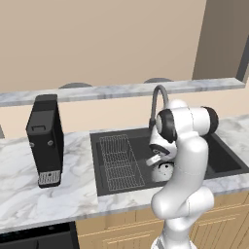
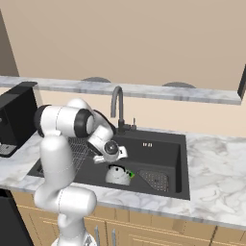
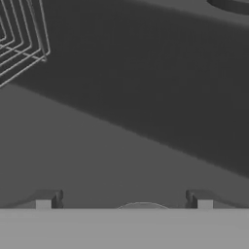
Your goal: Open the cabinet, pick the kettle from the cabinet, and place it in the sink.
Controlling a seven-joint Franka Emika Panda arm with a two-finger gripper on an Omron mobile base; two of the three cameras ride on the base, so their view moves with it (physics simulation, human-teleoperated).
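The silvery dome-shaped kettle (image 2: pixel 118 176) sits upright on the floor of the dark grey sink (image 2: pixel 158 146), right of the wire rack (image 2: pixel 79 146). In the left base view the kettle (image 1: pixel 166 170) peeks out beside my arm, inside the sink (image 1: pixel 224 156). My gripper (image 2: pixel 114 161) hangs just above the kettle, open and holding nothing. In the hand view the fingertips (image 3: pixel 46 200) stand wide apart around the gripper's midpoint (image 3: pixel 124 200), with a sliver of the kettle's top (image 3: pixel 142 206) low between them. The cabinet is out of the hand view.
A curved gooseneck faucet (image 1: pixel 156 99) rises behind the basin. A black coffee machine (image 1: pixel 46 138) stands on the marble counter (image 1: pixel 29 199) left of the sink. An angular drain strainer (image 2: pixel 154 178) lies right of the kettle. A raised marble ledge (image 1: pixel 121 90) runs along the back.
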